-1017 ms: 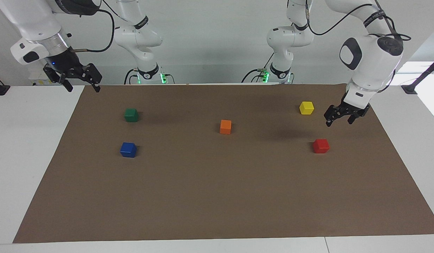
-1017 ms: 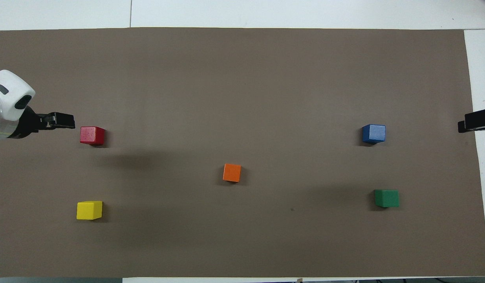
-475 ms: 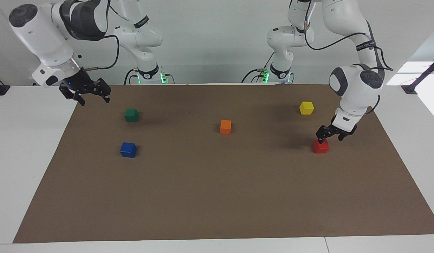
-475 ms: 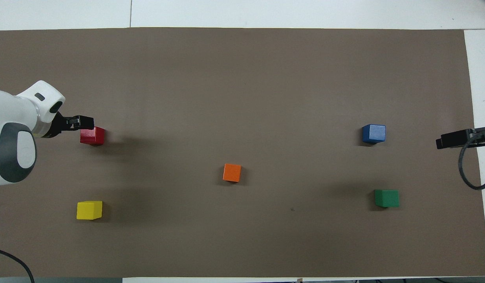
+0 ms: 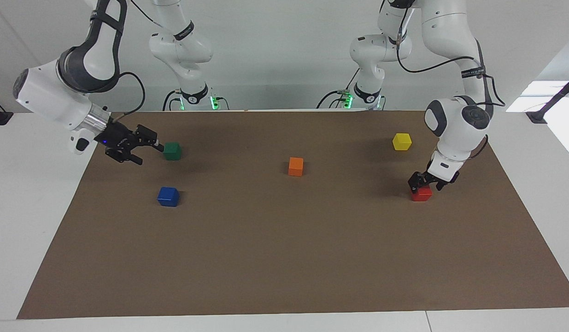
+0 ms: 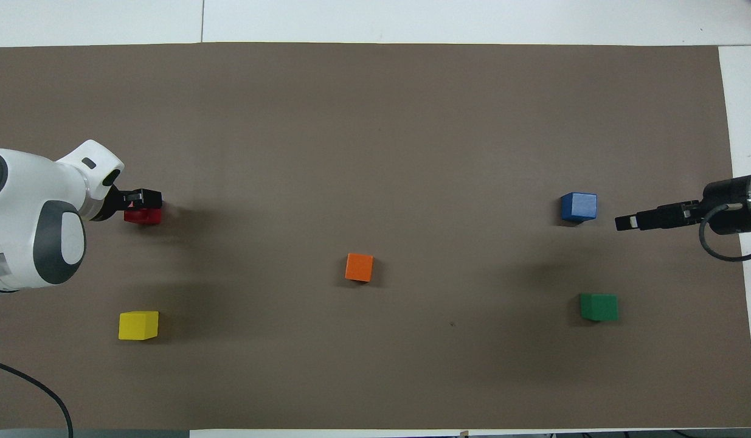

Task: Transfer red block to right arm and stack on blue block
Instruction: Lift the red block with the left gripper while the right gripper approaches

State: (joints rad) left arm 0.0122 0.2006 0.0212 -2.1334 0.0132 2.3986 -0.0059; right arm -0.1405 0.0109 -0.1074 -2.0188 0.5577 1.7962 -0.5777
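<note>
With its fingers spread wide on either side of the red block [image 5: 421, 193], the left gripper [image 5: 424, 183] is still coming down over the mat [image 5: 284, 258] at the left arm's end; I can't tell whether the fingers touch the block's sides, and the block sits flat on the mat. The yellow block [image 5: 401, 141] lies nearer the robots than the red one, at the same end. The orange block [image 5: 296, 166] sits about mid-table.

At the right arm's end, the right gripper [image 5: 139, 147] hangs well above the mat, tilted toward the centre, with a blue light at its wrist. Its fingers stand wide apart and hold nothing. One fingertip shows just beside the green block [image 5: 172, 151] from across the table, though from above the gripper [image 6: 640, 220] appears beside the blue block [image 6: 579, 207], clear of both. The blue block lies farther from the robots than the green one, alone on the mat, well apart from the red block [image 6: 143, 215].
</note>
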